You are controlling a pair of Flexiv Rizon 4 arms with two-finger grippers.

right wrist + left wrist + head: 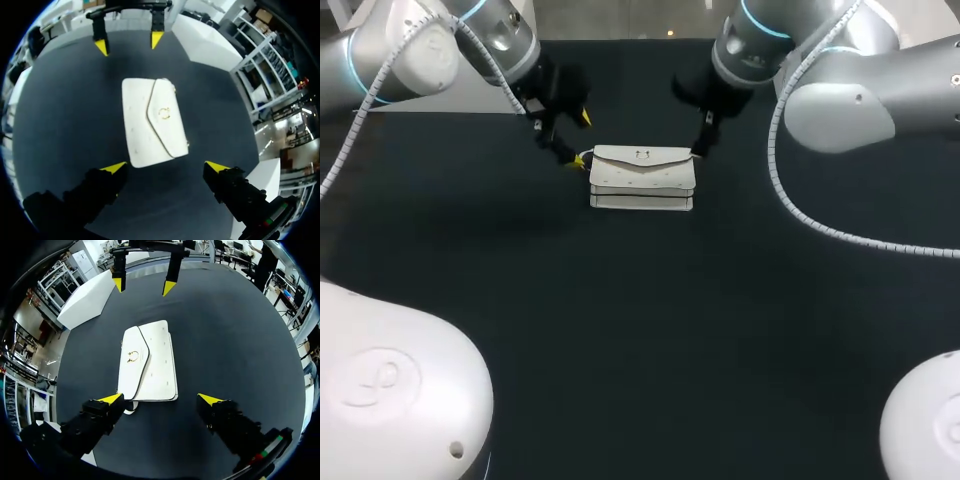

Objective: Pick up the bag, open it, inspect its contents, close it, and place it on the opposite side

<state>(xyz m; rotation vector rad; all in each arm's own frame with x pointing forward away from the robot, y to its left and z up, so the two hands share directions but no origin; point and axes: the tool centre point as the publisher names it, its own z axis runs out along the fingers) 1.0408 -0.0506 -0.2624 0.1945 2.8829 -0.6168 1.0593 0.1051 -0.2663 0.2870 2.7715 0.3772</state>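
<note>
White bag [642,178] flat on black table [640,330], flap shut, gold ring clasp [131,356]; contents hidden. Left gripper [161,399] and right gripper [166,167] at opposite ends, fingers spread.

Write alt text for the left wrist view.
A closed white bag with a gold clasp lies flat on the dark table, just ahead of the open left pincer. The right pincer, also open, hangs beyond the bag's far end.

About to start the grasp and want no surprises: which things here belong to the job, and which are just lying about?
Job:
white bag, flap shut
left gripper, open
right gripper, open

Not the job:
black table under the bag
</note>
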